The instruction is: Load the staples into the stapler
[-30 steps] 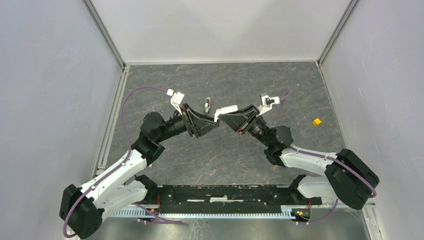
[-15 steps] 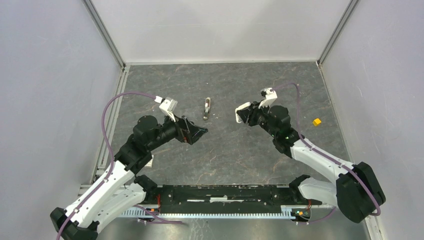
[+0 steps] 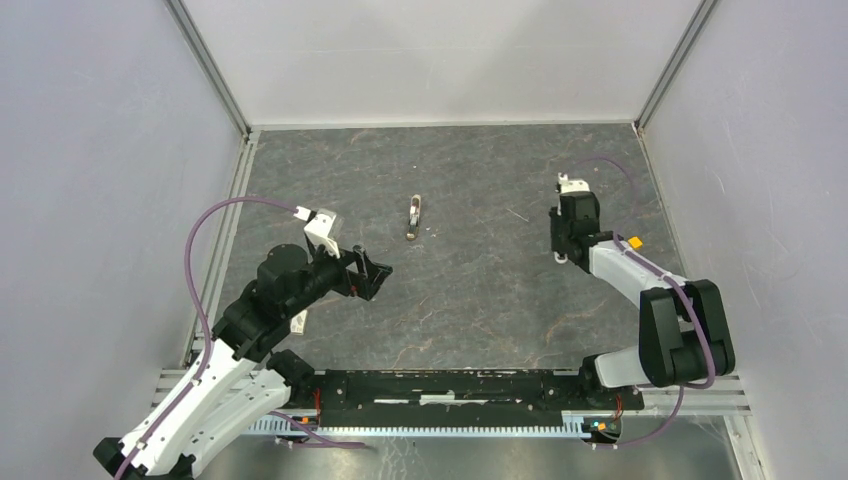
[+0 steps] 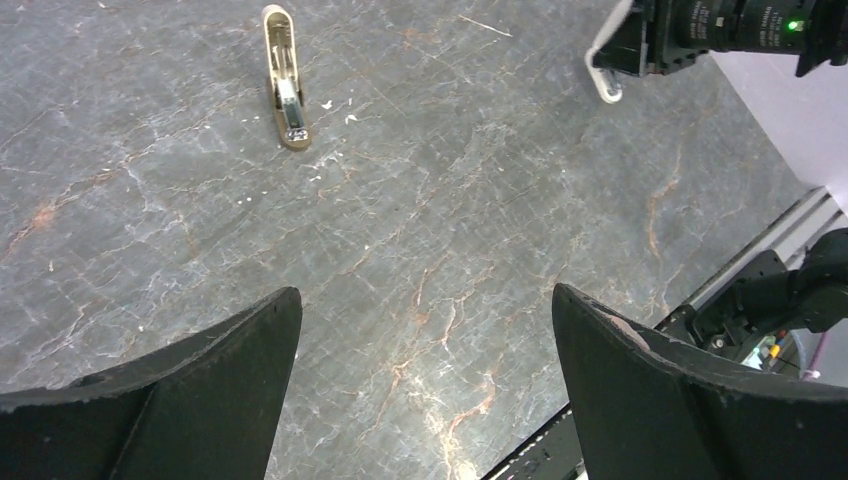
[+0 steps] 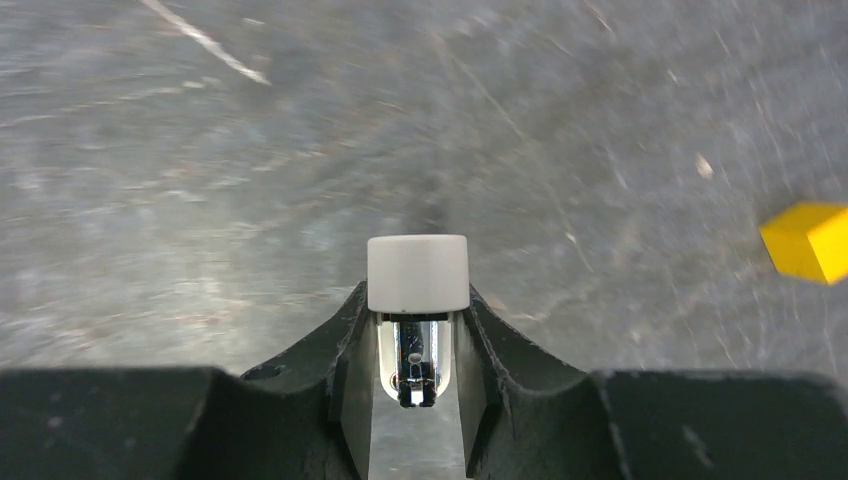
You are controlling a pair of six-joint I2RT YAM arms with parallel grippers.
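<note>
My left claw [image 4: 425, 295] is released, its two dark fingers spread wide with nothing between them, hanging over bare table [image 3: 470, 300] on the left side. My right claw [image 5: 416, 305] is clenched on what I take to be the stapler [image 5: 418, 272]: a white top over a chrome nose, pinched between the fingers and held off the table at the right side, well apart from the left claw. A yellow cube [image 5: 808, 240] sits just beside that arm, to its right. Out toward the middle of the table lies a tan oblong piece [image 4: 283, 78] with a metal rail along its centre, touched by neither claw. Between it and the right claw lies a thin pale sliver [image 3: 517, 214], too slight for me to identify. I cannot pick out the staples with any certainty.
</note>
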